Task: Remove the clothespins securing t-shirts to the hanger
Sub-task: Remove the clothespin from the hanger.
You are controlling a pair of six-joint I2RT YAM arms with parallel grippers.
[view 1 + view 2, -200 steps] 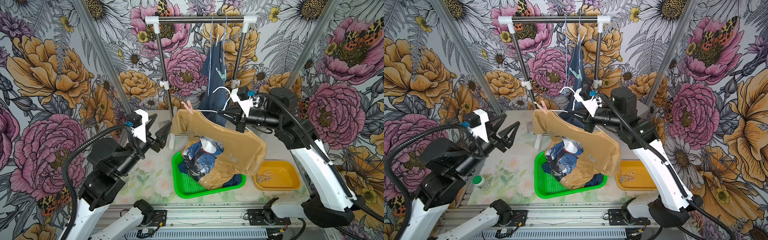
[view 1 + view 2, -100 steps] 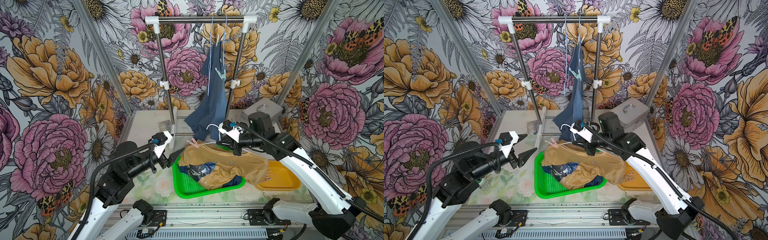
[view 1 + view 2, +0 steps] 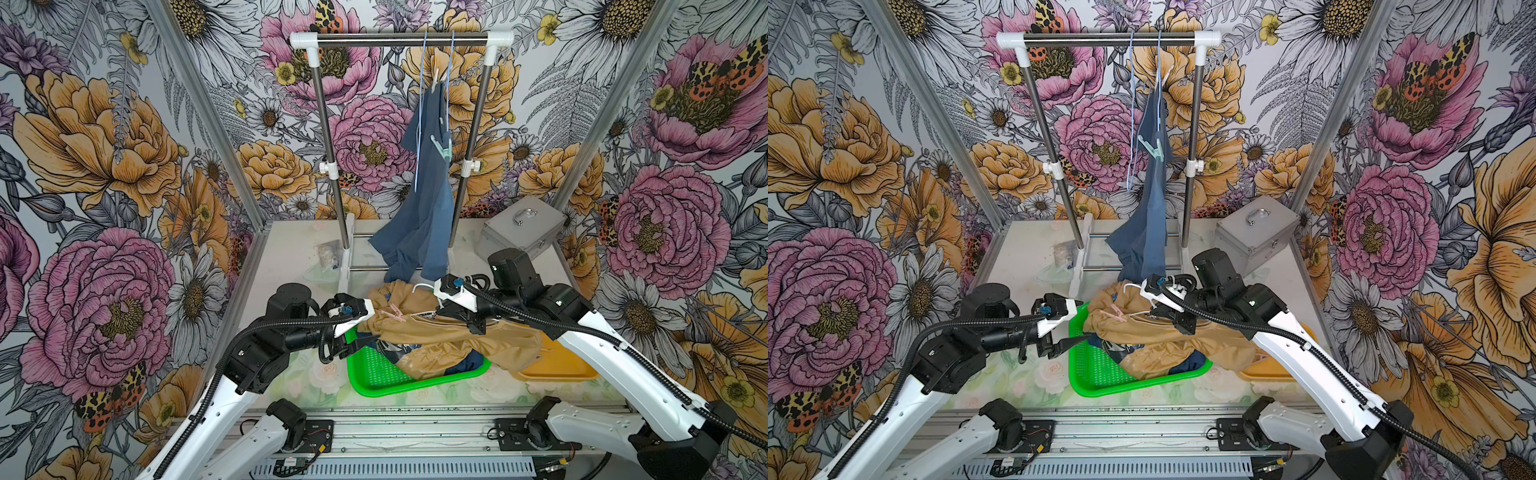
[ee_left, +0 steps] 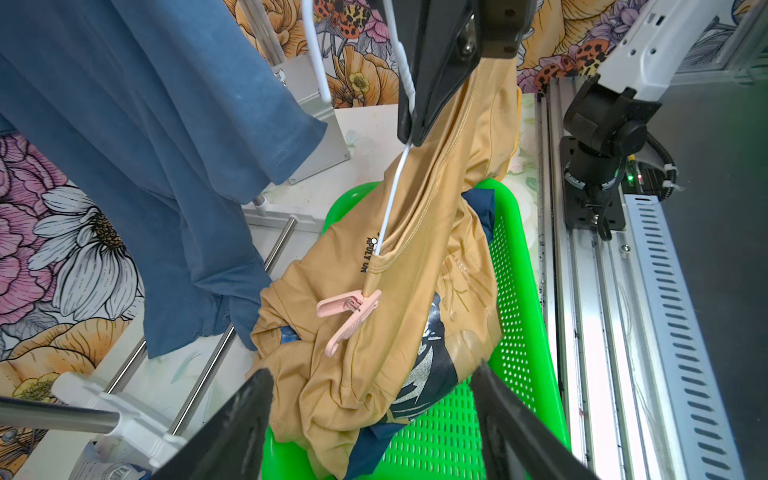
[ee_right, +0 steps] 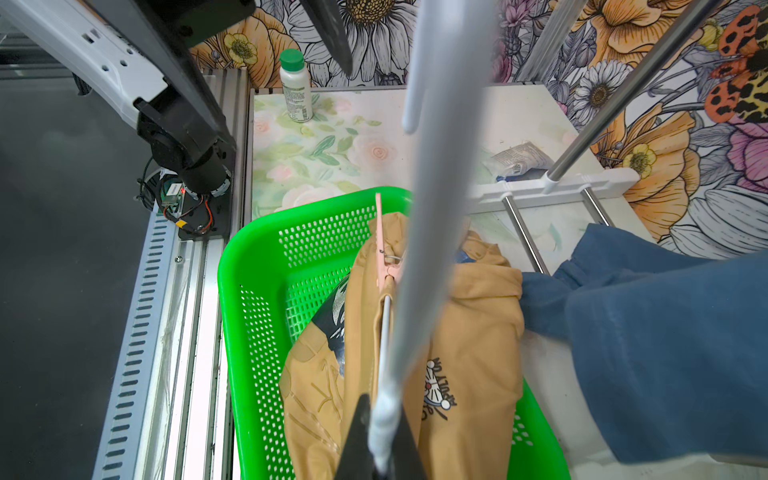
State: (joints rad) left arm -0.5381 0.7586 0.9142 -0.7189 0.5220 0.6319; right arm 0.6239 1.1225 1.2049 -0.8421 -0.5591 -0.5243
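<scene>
The right end effector (image 5: 380, 419) is clamped on a white hanger (image 5: 440, 166), holding it above the green basket (image 4: 519, 291). The tan t-shirt (image 4: 419, 257) droops from the hanger into the basket, over a dark navy t-shirt (image 4: 432, 365). A pink clothespin (image 4: 349, 311) pins the tan cloth to the hanger, above the basket. The left end effector (image 4: 370, 372) stands with jaws wide apart at the basket's rim, gripping nothing. Behind the basket, the slate blue t-shirt (image 3: 424, 216) hangs on the rack (image 3: 399, 36) with a mint clothespin (image 3: 442, 146).
</scene>
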